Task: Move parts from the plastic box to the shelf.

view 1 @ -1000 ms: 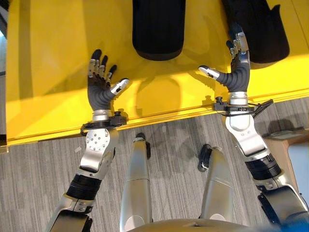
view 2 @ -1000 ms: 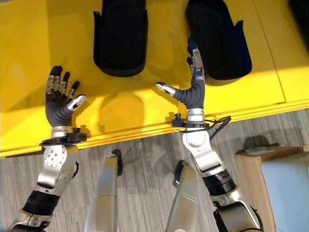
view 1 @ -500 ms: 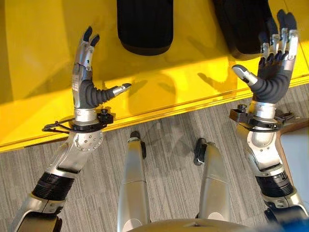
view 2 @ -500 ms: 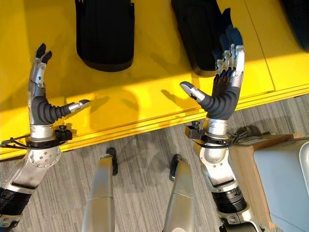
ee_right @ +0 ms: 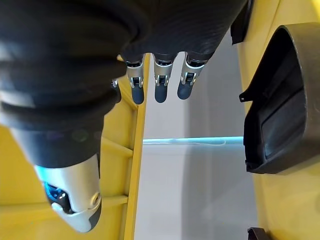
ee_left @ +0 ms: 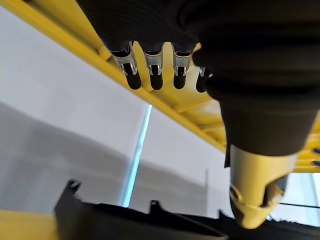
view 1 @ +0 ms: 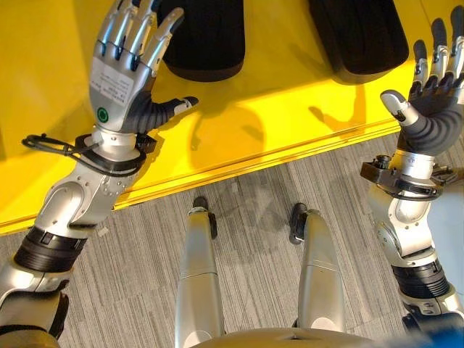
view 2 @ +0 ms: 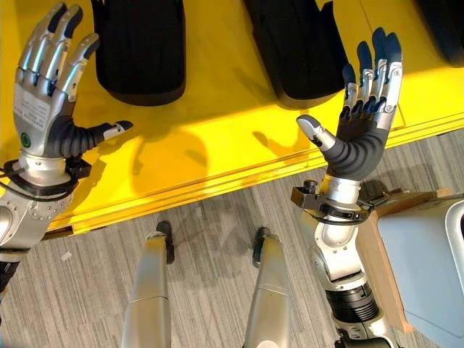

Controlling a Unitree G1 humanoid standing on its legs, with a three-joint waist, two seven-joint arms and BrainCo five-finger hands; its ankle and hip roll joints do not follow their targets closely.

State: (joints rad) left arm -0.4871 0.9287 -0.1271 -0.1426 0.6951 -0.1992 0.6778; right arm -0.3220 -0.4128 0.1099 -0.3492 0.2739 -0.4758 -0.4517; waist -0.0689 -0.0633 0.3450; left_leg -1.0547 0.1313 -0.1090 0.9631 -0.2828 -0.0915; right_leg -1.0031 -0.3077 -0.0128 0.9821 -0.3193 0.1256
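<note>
**Both hands raised, holding nothing**

The yellow shelf (view 1: 275, 101) carries at least three black parts (view 1: 206, 40) (view 1: 362, 36), side by side. Left hand (view 1: 119, 72) and right hand (view 2: 362, 130) are above its front edge, fingers (view 2: 373, 65) straight and spread.

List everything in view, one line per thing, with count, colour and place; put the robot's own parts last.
Black moulded plastic parts: at least three, black, lying side by side on the yellow surface, ahead of the hands.
Yellow shelf surface: one, yellow, across the upper part of the head views, its front edge meeting the floor.
Grey striped carpet floor: one, grey, below the shelf edge.
Brown cardboard box: one, brown, on the floor at the robot's right, with a pale grey-blue thing in it.
Left hand: one, silver and dark, raised over the shelf's left part, fingers straight, empty.
Right hand: one, silver and dark, raised at the shelf's front edge, fingers straight, empty.
</note>
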